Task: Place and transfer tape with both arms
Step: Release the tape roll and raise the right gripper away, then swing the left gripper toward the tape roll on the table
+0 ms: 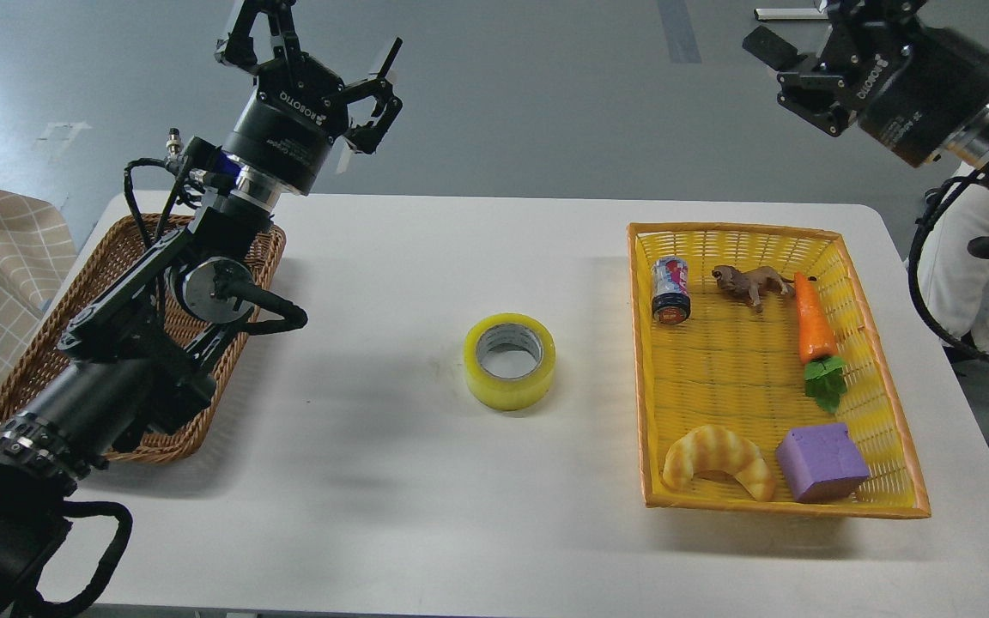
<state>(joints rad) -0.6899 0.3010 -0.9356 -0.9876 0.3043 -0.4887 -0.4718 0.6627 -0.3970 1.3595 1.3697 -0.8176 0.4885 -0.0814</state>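
Tape (509,360) lay flat near the middle of the tabletop (374,481), its grey-white core facing up, touched by neither arm. The left gripper (323,73) hung high beyond the far left part of the tabletop, its fingers spread apart and holding nothing. The left arm ran back over a brown wicker basket (27,360) that sat along the tabletop's left edge. The right gripper (791,64) was raised past the far right corner, its fingers likewise spread and empty.

A yellow plastic basket (898,403) stood at the right side of the tabletop, well apart from the tape. In its far left corner lay a small can (670,290), with a toy lion (750,283) beside it and a carrot (815,330) along the right wall. At its near edge rested a croissant (718,459) and, just beside it, a purple cube (821,463).
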